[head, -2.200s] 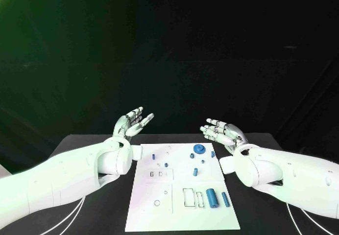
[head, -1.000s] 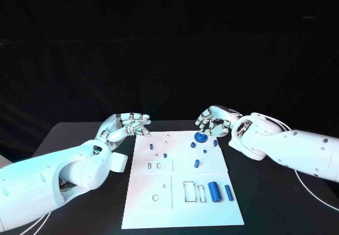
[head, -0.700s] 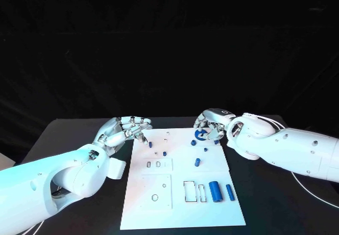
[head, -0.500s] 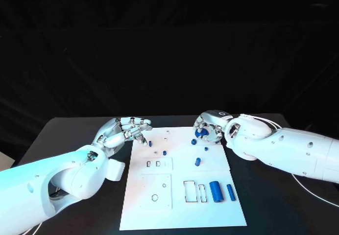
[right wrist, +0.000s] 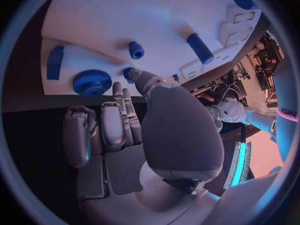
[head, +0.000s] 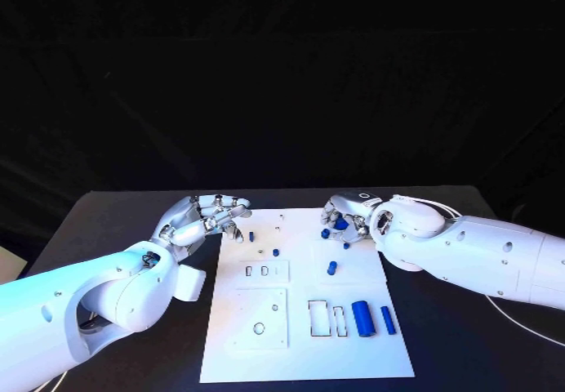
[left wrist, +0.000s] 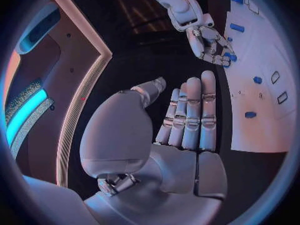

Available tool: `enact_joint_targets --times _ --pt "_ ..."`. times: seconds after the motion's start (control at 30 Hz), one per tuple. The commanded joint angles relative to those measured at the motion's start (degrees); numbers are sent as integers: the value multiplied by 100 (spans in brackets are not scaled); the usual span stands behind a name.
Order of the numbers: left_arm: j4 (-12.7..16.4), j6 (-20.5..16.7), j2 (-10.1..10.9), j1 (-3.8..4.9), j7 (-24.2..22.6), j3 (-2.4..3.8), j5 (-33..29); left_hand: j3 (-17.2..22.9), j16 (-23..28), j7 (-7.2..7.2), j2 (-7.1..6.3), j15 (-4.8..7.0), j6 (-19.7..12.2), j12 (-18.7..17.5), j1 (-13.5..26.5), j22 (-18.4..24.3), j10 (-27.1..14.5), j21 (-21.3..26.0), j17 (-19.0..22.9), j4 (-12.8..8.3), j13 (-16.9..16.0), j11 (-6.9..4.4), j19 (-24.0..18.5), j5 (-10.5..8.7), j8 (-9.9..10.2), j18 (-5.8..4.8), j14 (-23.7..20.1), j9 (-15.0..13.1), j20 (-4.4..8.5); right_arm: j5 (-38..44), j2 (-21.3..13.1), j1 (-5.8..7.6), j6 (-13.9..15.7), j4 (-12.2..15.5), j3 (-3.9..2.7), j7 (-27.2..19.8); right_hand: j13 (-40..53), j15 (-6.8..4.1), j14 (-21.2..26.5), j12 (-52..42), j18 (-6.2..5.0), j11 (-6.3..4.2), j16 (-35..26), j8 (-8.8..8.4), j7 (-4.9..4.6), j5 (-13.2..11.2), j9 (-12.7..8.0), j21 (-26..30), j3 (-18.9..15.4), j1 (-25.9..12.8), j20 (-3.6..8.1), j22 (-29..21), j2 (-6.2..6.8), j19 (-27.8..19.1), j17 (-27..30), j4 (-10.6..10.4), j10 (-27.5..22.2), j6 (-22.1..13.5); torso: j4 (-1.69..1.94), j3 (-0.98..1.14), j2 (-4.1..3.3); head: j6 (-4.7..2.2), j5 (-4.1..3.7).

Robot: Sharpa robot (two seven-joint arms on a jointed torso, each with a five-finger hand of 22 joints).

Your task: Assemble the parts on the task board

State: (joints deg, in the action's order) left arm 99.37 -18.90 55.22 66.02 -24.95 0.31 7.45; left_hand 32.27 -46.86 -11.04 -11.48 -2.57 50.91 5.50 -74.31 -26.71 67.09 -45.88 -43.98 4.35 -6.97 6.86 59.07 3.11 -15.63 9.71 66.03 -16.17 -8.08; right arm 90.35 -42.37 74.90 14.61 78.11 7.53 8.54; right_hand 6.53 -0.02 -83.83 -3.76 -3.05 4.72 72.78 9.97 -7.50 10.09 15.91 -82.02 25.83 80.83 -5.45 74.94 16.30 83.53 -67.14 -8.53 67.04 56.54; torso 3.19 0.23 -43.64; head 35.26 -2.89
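Task board [head: 300, 327] lies flat mid-table, long side running away from the robot. Blue parts are scattered on it: a fat cylinder [head: 362, 318] and a thinner rod [head: 388, 320] side by side near the right edge at the near end, a short peg [head: 333, 266] mid-board, small pegs near the far left.

Right hand [head: 349, 219] is over the board's far right corner, palm down, fingers curled in above the blue gear [right wrist: 92, 82]. In the right wrist view the fingertips [right wrist: 128, 96] are just beside the gear (touching or not, hard to say); no grip is visible.

Left hand [head: 206, 216] is just off the board's far left edge, above the black table [head: 112, 224]. Fingers [left wrist: 190, 116] are partly bent, holding nothing.
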Motion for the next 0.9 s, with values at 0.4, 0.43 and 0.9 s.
enact_joint_targets --times 0.4,0.43,0.9 --pt "-1 137 14 18 7 12 25 46 -45 -13 9 -14 -54 29 37 -32 -34 -58 -14 -6 -16 14 -74 18 -2 65 -63 -17 8 142 95 -19 -211 -44 6 96 133 -41 -275 -37 113 -60 211 155 5 33 132 -232 104 -10 -2 649 -119 214 -119 -160 238 155 11 15 -58 -21 15" --pt "-1 138 14 18 9 12 25 46 -45 -13 9 -14 -54 29 37 -32 -34 -58 -14 -6 -16 14 -74 18 -2 65 -63 -17 8 142 100 -20 -210 -46 7 98 138 -42 -275 -38 114 -62 215 160 5 34 137 -237 112 -9 -1 656 -123 216 -119 -163 249 162 10 17 -60 -19 17" --pt "-26 204 16 21 79 13 34 132 -101 -21 35 -14 -70 55 -93 -132 -67 -200 -23 -126 -51 18 -166 19 -6 71 -116 -52 3 105 156 -43 19 -55 11 127 215 -73 -262 -57 131 -101 260 271 43 31 234 -301 229 -10 13 754 -207 248 -112 -213 387 334 -4 28 -77 -2 42"
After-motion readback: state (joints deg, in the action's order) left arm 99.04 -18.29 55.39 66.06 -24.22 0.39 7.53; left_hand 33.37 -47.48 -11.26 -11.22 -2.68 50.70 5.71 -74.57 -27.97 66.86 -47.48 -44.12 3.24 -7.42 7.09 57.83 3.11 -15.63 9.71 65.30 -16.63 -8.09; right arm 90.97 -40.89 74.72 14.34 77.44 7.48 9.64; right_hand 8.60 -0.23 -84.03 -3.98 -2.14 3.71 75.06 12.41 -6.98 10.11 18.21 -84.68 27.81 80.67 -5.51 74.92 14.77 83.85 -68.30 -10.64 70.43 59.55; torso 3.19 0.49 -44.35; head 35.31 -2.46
